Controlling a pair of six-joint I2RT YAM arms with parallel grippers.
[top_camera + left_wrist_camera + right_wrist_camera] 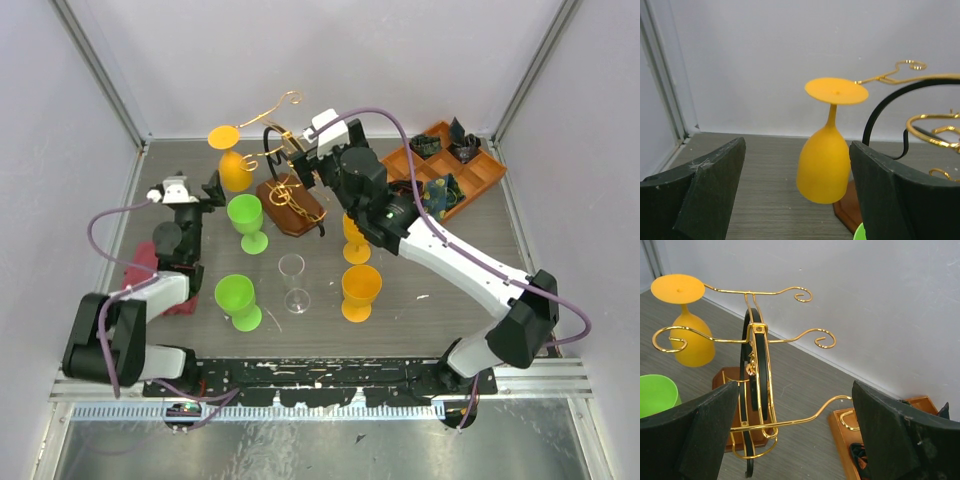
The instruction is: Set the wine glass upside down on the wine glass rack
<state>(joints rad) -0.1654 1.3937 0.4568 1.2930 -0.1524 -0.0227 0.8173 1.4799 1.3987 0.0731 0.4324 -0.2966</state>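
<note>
An orange wine glass [234, 168] hangs upside down from a top gold arm on the left of the wine glass rack [286, 188], whose gold wire arms and black loop stand on a brown wooden base. My left gripper [212, 188] is open and empty, just left of the hanging glass. In the left wrist view the glass [824, 165] hangs between and beyond the fingers, with the gripper [797, 146] apart from it. My right gripper [300, 166] is open and empty, close to the right of the rack. In the right wrist view the gripper [795, 386] faces the rack [758, 355] and the glass [691, 337].
Upright glasses stand in front of the rack: two green [246, 222] [238, 301], one clear [292, 282], two orange [361, 291] [354, 238]. An orange compartment tray [478, 178] lies at the back right. A red cloth [138, 265] lies under the left arm.
</note>
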